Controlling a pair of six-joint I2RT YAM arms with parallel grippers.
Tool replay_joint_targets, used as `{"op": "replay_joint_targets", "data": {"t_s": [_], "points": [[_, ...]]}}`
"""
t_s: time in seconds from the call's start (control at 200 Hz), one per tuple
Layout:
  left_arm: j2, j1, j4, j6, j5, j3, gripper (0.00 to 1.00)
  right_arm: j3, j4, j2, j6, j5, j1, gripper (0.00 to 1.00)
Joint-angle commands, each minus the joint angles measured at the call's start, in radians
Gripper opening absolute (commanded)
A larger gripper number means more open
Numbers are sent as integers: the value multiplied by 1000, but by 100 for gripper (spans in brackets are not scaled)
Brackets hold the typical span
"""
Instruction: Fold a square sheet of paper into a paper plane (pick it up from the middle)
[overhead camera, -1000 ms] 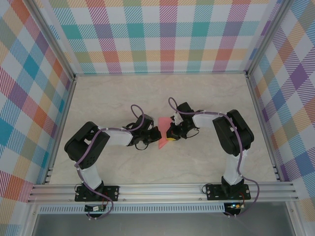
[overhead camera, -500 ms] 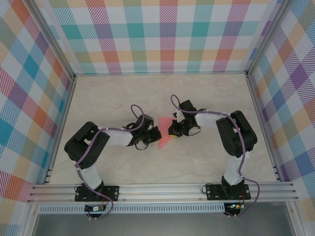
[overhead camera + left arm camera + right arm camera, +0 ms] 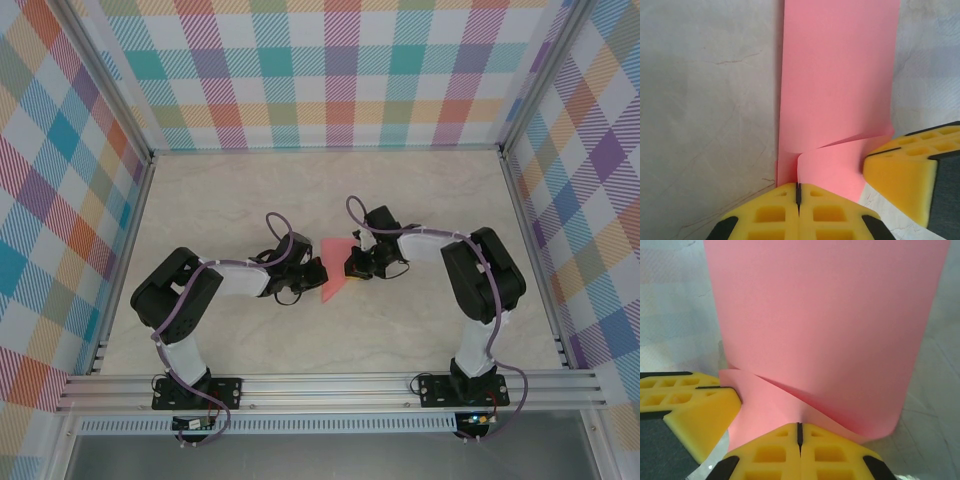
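Both closed, left hand (image 3: 798, 189) and right hand (image 3: 799, 429) touch pink paper (image 3: 837, 75); wrist views reveal its fold (image 3: 845, 142).

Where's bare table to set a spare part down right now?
Free: table along the back wall; the near strip between the arms' bases. Crowded: centre, where left gripper and right gripper meet on the pink folded paper.
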Motion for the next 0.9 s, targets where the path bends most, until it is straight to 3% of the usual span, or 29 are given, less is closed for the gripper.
{"op": "replay_joint_targets", "data": {"t_s": [0.0,0.32,0.56,0.895], "points": [[5,9,-115,25,-62,-8,1,-15,29,-26,-4,11,-21,0],[7,9,-117,27,-62,-10,1,-30,18,23,3,86,-28,0],[1,9,-123,34,-67,-10,1,-14,12,-90,21,82,-28,0],[9,10,-164,75,-75,20,0,-3,8,-66,19,-41,15,2]]}}
